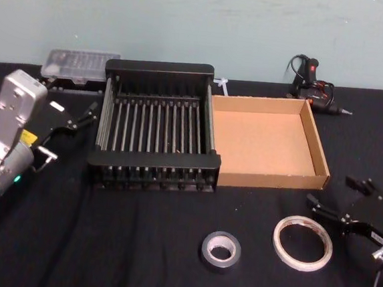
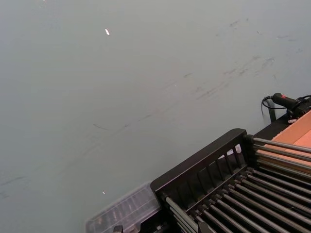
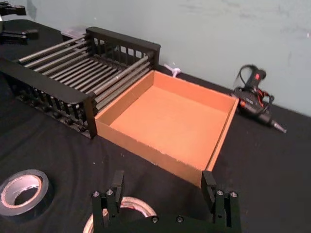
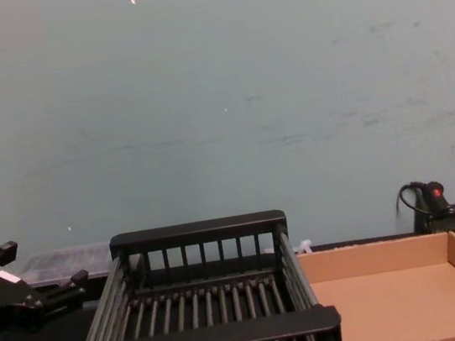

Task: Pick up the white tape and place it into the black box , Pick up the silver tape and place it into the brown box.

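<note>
The right gripper [image 1: 342,198] hangs low over the table [image 1: 102,243], fingers [image 3: 210,187] spread and holding nothing, just beside the white tape [image 1: 303,242], which lies flat near the front edge. The silver tape [image 1: 221,251] lies flat to its left, a little apart. Both boxes sit farther back, touching side by side: the black box [image 1: 153,159] on the left, the brown box [image 1: 315,149] on the right, nothing in either. The left gripper [image 1: 72,121] waits by the black box's left side, fingers open too. Neither tape is picked yet. The white roll is thin and flat, so fingers coming down off-centre could skid it across the cloth or nudge it toward the silver one; the carry to the black box also crosses the brown box, where a loose pinch could drop it
</note>
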Robot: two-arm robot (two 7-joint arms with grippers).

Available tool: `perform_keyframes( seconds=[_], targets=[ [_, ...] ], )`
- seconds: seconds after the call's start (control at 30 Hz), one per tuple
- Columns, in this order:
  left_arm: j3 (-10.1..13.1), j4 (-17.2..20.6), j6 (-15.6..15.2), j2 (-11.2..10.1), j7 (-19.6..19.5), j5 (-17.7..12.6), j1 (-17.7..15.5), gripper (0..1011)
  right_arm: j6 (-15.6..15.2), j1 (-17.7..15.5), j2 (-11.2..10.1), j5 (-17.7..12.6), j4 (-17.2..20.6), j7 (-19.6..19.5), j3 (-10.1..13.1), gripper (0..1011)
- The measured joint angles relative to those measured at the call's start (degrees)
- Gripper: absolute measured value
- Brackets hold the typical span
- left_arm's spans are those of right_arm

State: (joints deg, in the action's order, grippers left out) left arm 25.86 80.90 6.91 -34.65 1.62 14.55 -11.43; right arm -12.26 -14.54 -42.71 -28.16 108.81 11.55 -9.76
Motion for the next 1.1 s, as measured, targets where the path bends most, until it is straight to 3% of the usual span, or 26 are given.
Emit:
perform_keyframes(
  seconds=[0.47, 1.1],
  targets=[
    [0.0, 0.0, 0.0, 0.0, 0.0, 0.0, 0.0, 1001, 2.2, -0.1, 3.0, 2.2, -4.9, 2.1, -0.3, 1000],
    [0.0, 0.0, 0.0, 0.0, 0.0, 0.0, 0.0, 1001, 0.1, 0.2, 5.4, 5.1, -7.8, 4.2, -0.8, 1002]
  ],
)
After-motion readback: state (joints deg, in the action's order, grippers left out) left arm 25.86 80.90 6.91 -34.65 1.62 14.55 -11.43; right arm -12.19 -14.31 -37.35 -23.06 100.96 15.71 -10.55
